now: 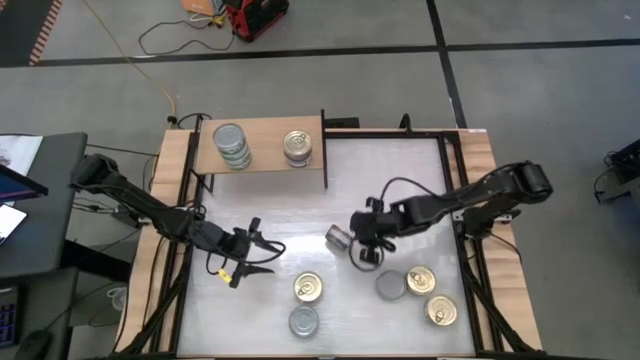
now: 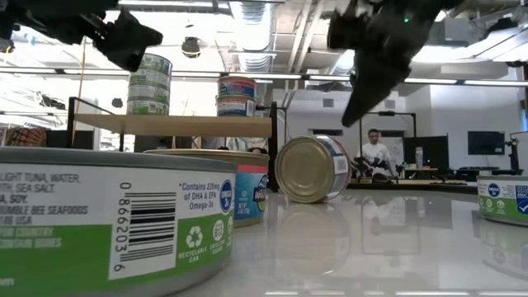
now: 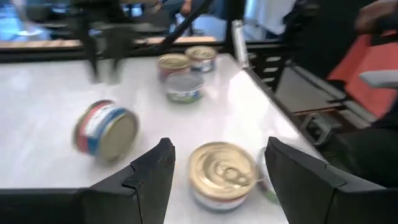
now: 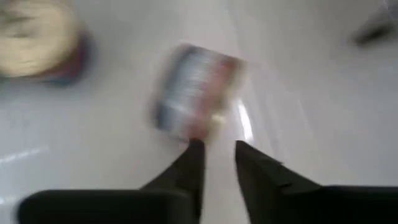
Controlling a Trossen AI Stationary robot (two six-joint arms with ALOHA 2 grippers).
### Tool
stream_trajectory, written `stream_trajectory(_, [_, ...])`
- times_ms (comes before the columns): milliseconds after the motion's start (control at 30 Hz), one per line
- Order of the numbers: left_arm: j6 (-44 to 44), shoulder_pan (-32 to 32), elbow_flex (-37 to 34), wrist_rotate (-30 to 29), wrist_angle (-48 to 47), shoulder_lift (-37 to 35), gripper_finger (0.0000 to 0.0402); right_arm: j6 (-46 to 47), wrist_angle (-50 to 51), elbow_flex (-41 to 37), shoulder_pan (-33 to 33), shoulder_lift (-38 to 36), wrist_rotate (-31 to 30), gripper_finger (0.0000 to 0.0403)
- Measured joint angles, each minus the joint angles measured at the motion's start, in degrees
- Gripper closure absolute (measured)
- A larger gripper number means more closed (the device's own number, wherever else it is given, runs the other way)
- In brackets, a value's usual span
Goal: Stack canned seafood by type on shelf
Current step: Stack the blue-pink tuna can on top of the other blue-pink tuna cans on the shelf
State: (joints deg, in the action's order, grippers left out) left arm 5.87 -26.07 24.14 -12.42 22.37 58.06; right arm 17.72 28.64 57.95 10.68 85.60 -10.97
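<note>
On the light wood shelf [image 1: 262,150], at the table's far left, stand two stacks of tins: a silver-lidded stack [image 1: 231,146] and a gold-lidded stack [image 1: 297,147]. One tin [image 1: 338,238] lies on its side mid-table, its gold lid [image 2: 301,169] facing the near edge. My right gripper [image 1: 365,250] hovers just beside and above it, fingers a narrow gap apart [image 4: 217,152]. My left gripper [image 1: 255,255] is open above the table, its fingers short of and higher than an upright gold-lidded tin [image 3: 222,174] without touching it.
Near the front edge stand a gold-lidded tin [image 1: 308,289] and a silver-lidded tin [image 1: 303,321]. Right of them are a silver-lidded tin [image 1: 390,286] and two gold-lidded ones [image 1: 420,279] [image 1: 441,311]. A dark upright panel [image 1: 323,150] closes the shelf's right end. A person [image 2: 373,153] is in the room behind.
</note>
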Motion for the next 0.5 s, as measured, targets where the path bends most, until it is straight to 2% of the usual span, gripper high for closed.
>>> stream_trajectory(200, [-0.70,-0.24,0.00,-2.39,0.30,-1.50,0.0162,0.11,-6.16,0.00,2.99,-0.04,-0.01,0.0117])
stream_trajectory(300, [-1.63,-0.95,0.00,-4.99,-0.23,-3.76,0.0162,6.24,-5.71,0.00,3.23,0.16,-5.66,0.0054])
stream_trajectory(400, [-1.98,-1.69,0.00,-9.53,-1.21,-5.80,0.0162,10.59,-5.37,0.00,3.65,1.25,-8.19,0.0027])
stream_trajectory(500, [-1.10,-2.41,0.02,-13.29,-2.84,-7.75,0.0162,12.25,-7.42,0.15,4.66,3.25,-8.82,0.0027])
